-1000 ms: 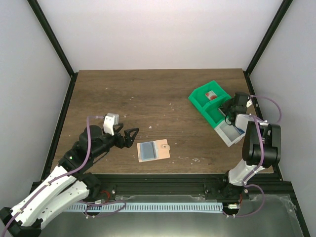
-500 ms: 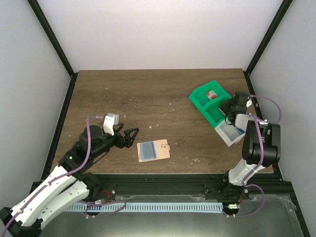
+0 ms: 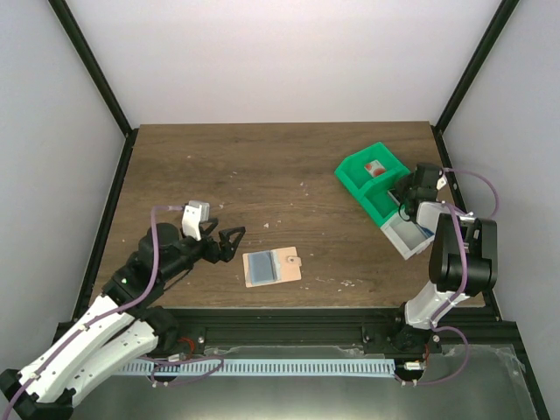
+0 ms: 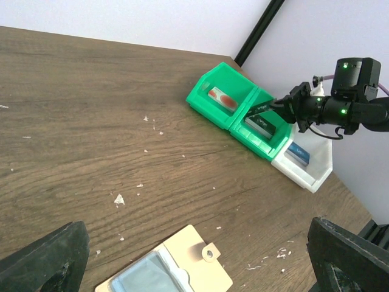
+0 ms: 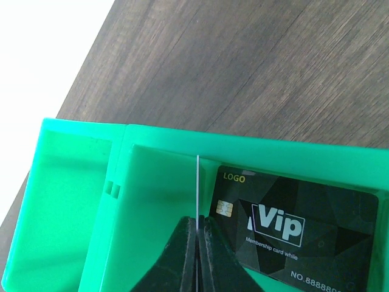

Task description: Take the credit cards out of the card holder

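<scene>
**Right gripper over the tray with a card, left gripper open near the holder**

My left gripper [image 3: 234,242] stood fully open, with nothing between its fingers. It hung well above the wooden table [image 3: 262,166], on the left side. The card holder [image 3: 272,266] lay flat and opened on the table, close to this gripper at about 4 o'clock from it, but not touching it. Its left half showed a pale blue-grey pocket [image 3: 259,267]. Its right half was plain tan with a small clasp [image 4: 208,253].

My right gripper [image 5: 197,220] was closed tight on a thin card [image 5: 197,182]. In the right wrist view I saw this card only from its edge, as a fine white line standing upright, so I could not tell its colour. The gripper held it over the middle green compartment of the green-and-white compartment tray [image 3: 353,171]. The tray sat well apart from the card holder, at about 2 o'clock from it.

A black Vip card [image 5: 298,228] lay flat in this same compartment, just at 3 o'clock of the held card. In the white compartment at the near end of the tray a small blue thing [image 4: 298,152] lay, but I could not tell what it was.
</scene>
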You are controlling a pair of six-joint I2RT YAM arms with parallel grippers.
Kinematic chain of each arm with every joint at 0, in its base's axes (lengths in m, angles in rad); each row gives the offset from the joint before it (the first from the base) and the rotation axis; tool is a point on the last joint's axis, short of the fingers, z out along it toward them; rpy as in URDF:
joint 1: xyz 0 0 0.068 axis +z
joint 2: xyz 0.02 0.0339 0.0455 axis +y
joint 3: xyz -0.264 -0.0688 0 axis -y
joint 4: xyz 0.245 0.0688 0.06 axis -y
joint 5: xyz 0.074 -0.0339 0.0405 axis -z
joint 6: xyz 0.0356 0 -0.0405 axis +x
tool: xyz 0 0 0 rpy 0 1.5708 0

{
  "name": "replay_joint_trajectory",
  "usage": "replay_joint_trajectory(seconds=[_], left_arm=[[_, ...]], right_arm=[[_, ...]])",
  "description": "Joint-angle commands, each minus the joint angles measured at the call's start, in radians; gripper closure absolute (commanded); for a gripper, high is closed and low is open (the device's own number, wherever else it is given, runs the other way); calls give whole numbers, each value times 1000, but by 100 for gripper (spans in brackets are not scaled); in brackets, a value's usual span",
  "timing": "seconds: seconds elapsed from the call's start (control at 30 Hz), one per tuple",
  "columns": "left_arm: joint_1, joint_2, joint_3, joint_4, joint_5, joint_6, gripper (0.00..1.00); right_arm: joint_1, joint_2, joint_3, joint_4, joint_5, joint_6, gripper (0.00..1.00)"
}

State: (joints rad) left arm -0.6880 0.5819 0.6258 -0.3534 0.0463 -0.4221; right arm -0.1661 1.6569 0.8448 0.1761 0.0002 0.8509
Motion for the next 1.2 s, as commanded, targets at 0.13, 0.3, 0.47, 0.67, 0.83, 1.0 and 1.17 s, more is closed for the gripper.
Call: replay_joint_trajectory(seconds=[0.13,0.3,0.47,0.67,0.83,1.0,1.17], left_arm=[[-2,-28,-14,13,-3,6,0],[-2,-28,-14,13,-3,5,0],[-2,-32,-13,11,-5,5,0],[-2,-33,-15,11,-8,5,0],[-2,-34,-14,10,-11,5,0],[-2,-30,-12,10,-10,5,0],[-2,-30,-12,10,-8,5,0]], right_arm=[[-13,-52,34,40,13,-10,99],[-13,-45,28,33,24,-19,99],[-13,-11,38,29,0,-54,97],[-13,4,43,11,10,-54,95],[-13,7,73,-46,49,-46,89],[-13,-1,98,-98,79,-47,85],[-13,-26,105,-128,95,-48,83]])
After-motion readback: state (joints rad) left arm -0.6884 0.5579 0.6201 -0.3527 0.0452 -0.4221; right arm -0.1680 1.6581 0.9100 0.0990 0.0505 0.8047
